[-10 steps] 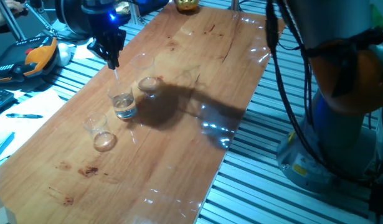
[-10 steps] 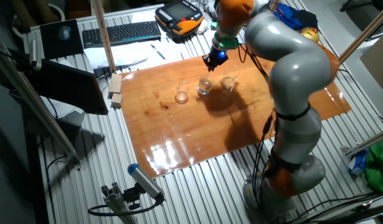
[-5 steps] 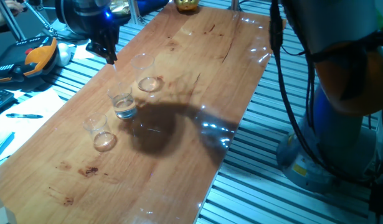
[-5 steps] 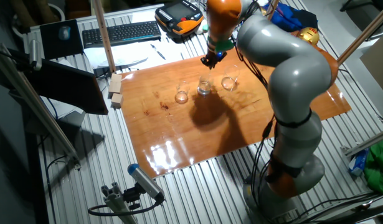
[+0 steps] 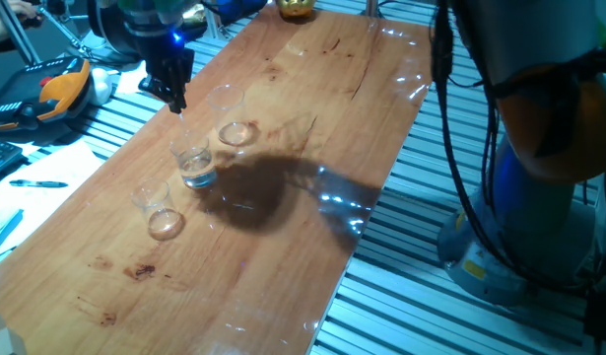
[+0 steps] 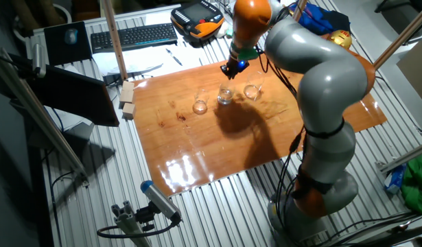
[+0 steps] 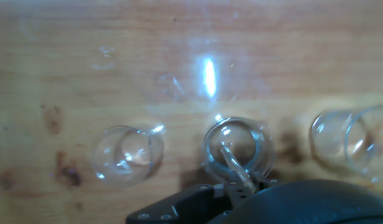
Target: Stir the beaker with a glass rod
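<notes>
Three clear beakers stand in a row on the wooden table [image 5: 312,118]. The beaker [image 5: 194,166], the middle one with a bright base, also shows in the other fixed view [image 6: 225,95] and in the hand view [image 7: 238,144]. My gripper [image 5: 175,97] hangs right above it, shut on the glass rod [image 5: 184,126]. The rod's lower end reaches down into the beaker, as the hand view shows [image 7: 233,163]. The rod is too thin to make out in the other fixed view, where the gripper [image 6: 231,71] sits over the beaker.
A taller beaker [image 5: 229,120] stands close behind the middle one and a smaller beaker [image 5: 160,209] in front. Two wooden blocks [image 6: 127,97] lie off the table's left edge. A keyboard [image 6: 132,36] and an orange pendant [image 6: 200,19] lie behind.
My gripper with the rod has moved slightly down toward the beakers, still over the middle beaker. The arm's shadow on the table has moved. The beakers stay put.
</notes>
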`<state>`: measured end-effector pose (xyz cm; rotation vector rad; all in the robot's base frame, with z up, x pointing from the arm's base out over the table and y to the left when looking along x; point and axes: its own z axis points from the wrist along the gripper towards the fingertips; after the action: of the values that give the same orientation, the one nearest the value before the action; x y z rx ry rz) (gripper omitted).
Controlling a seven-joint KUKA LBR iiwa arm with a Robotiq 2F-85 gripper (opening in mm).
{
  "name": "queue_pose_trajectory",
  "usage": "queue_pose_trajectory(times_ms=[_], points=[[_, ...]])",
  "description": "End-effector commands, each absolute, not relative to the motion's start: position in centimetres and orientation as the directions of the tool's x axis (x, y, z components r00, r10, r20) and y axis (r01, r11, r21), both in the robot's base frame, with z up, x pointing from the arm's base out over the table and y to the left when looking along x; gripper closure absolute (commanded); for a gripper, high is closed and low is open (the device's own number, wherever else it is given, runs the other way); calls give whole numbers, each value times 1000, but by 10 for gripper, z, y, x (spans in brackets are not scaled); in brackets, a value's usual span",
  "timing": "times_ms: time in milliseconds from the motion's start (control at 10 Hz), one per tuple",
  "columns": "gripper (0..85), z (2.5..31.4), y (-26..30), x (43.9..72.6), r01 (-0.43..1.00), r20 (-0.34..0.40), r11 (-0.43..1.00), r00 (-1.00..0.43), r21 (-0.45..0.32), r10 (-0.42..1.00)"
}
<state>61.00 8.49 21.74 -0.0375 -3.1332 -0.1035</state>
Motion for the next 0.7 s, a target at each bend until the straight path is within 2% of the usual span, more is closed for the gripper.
queue_pose_trajectory(times_ms=[0, 100, 200, 600], points=[[850, 218, 85, 610, 247, 56, 940, -969, 237, 240], [850, 218, 83, 609, 219, 89, 953, -975, 211, 205], [850, 220, 81, 609, 142, 99, 979, -987, 147, 129], [850, 231, 78, 610, -86, 10, 996, -996, -19, -86]])
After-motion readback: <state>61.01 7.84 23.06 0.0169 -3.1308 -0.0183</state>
